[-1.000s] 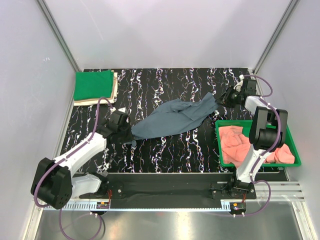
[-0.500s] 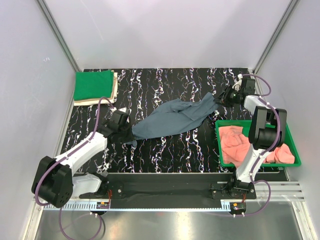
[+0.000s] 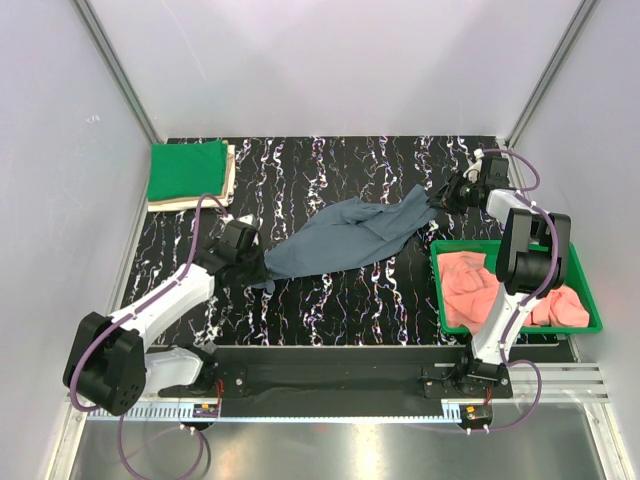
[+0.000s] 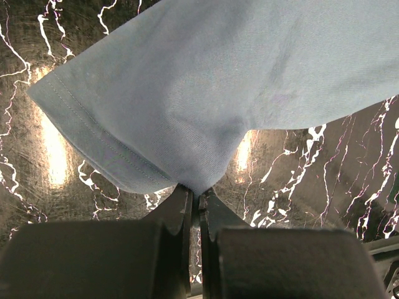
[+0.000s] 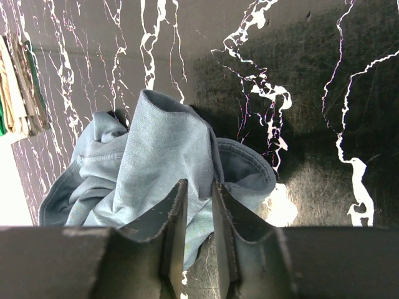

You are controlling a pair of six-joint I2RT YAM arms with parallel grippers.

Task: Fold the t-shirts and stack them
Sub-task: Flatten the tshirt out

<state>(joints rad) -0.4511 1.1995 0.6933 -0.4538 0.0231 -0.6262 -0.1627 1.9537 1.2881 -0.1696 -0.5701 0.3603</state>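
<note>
A slate blue-grey t-shirt (image 3: 340, 240) lies stretched in a crumpled band across the black marbled mat, from lower left to upper right. My left gripper (image 3: 262, 270) is shut on its lower-left end; in the left wrist view the jaws (image 4: 198, 193) pinch a tip of the cloth (image 4: 206, 87) beside a stitched hem. My right gripper (image 3: 440, 197) holds the upper-right end; in its wrist view a fold of the shirt (image 5: 162, 156) sits between the narrow jaws (image 5: 196, 190). A folded bright green t-shirt (image 3: 187, 170) lies on a beige one (image 3: 231, 172) at the back left.
A rigid green tray (image 3: 437, 270) at the right front holds crumpled salmon-pink t-shirts (image 3: 470, 285), right beside my right arm's upright links. White walls and metal posts close in the mat at the left, back and right.
My right wrist has shifted slightly to the left. The shirt and the left arm look unchanged.
</note>
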